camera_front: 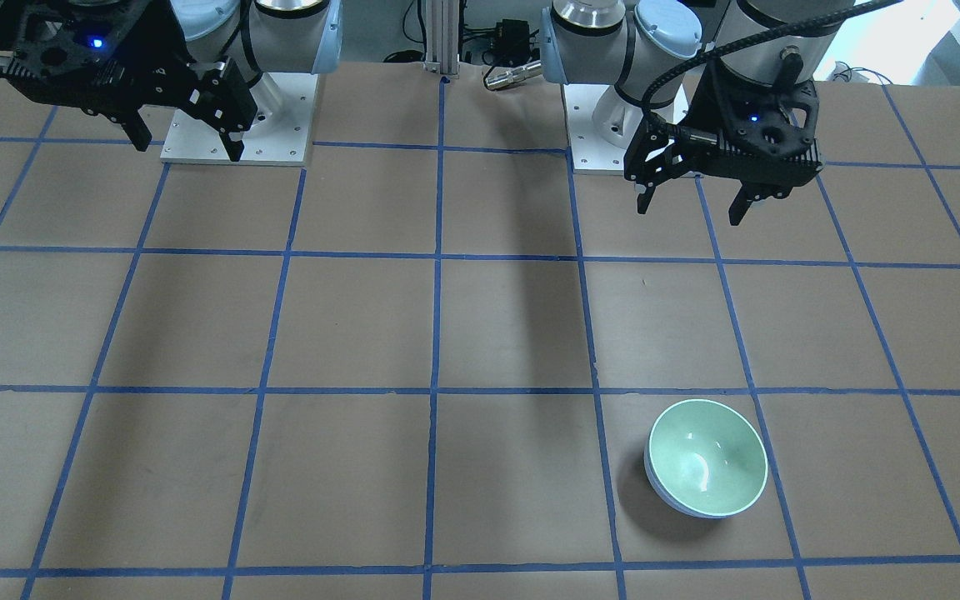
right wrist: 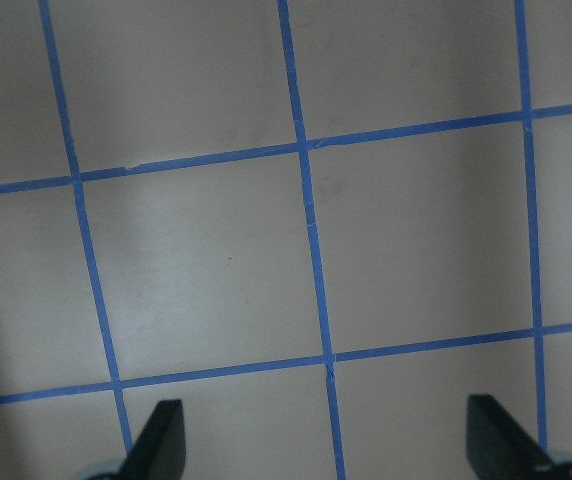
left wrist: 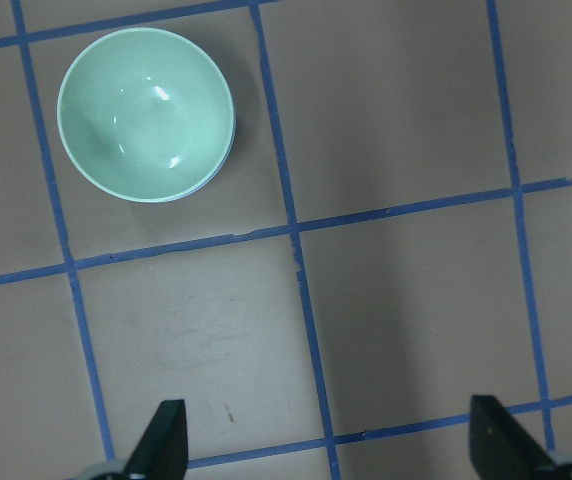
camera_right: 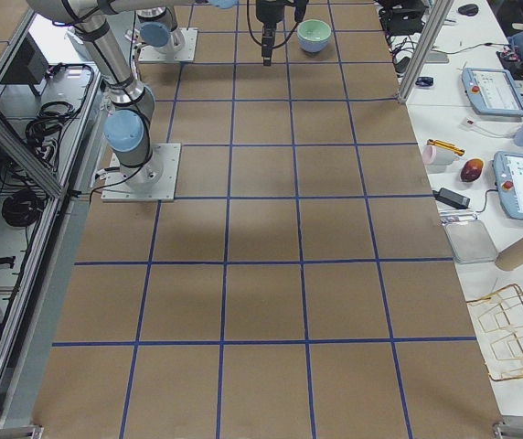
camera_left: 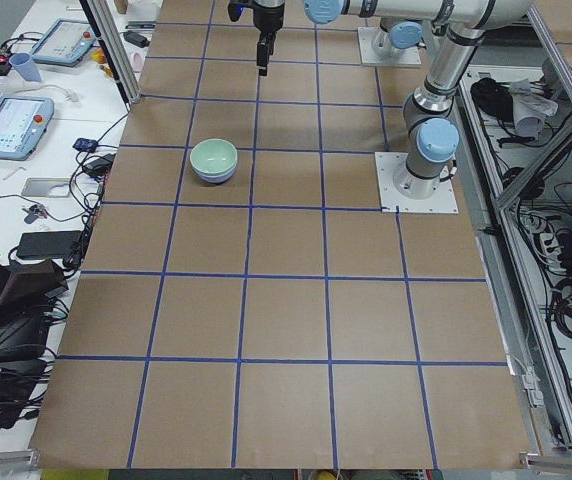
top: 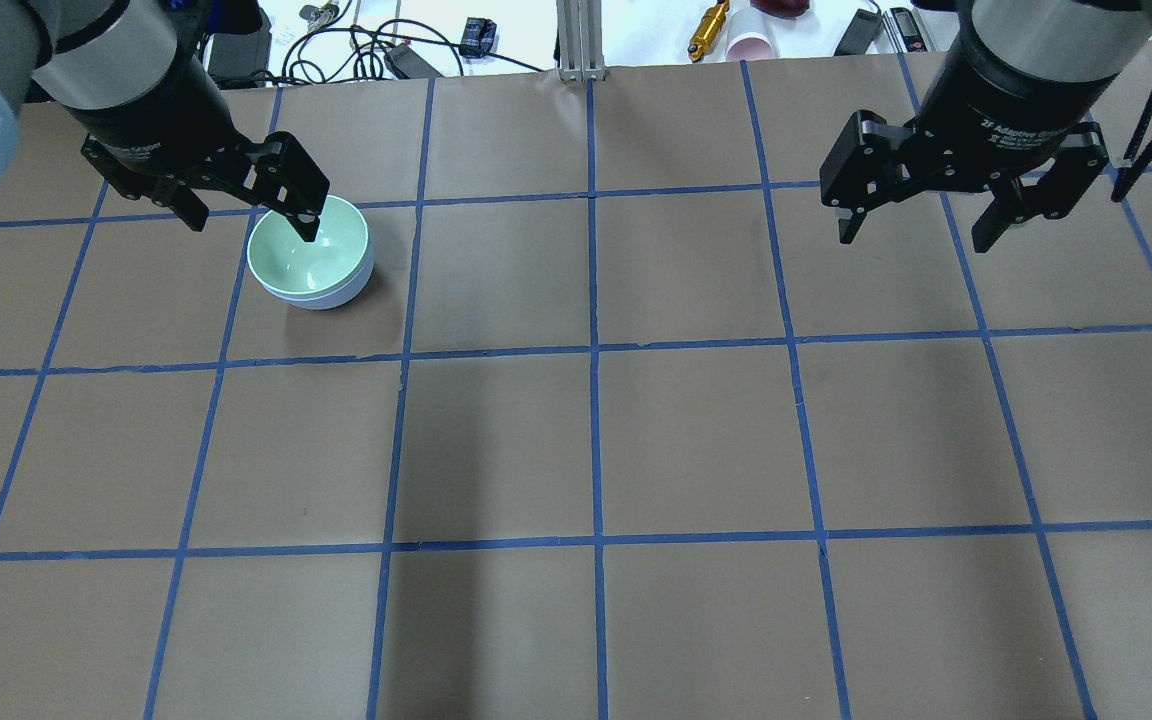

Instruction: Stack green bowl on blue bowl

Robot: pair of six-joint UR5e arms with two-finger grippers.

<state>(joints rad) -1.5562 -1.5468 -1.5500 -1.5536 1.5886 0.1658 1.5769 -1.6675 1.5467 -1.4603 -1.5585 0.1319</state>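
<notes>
Only a sliver of blue bowl [top: 346, 293] under nested green bowl [top: 291, 262]

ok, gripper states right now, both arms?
Left gripper: open, empty.
Right gripper: open, empty.

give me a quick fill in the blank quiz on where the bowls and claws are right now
1. The green bowl sits nested ____ the blue bowl.
2. The left claw and the right claw both have their jaws ____.
3. The stacked bowls stand on the robot's ____ side of the table.

Missing words: inside; open; left.
</notes>
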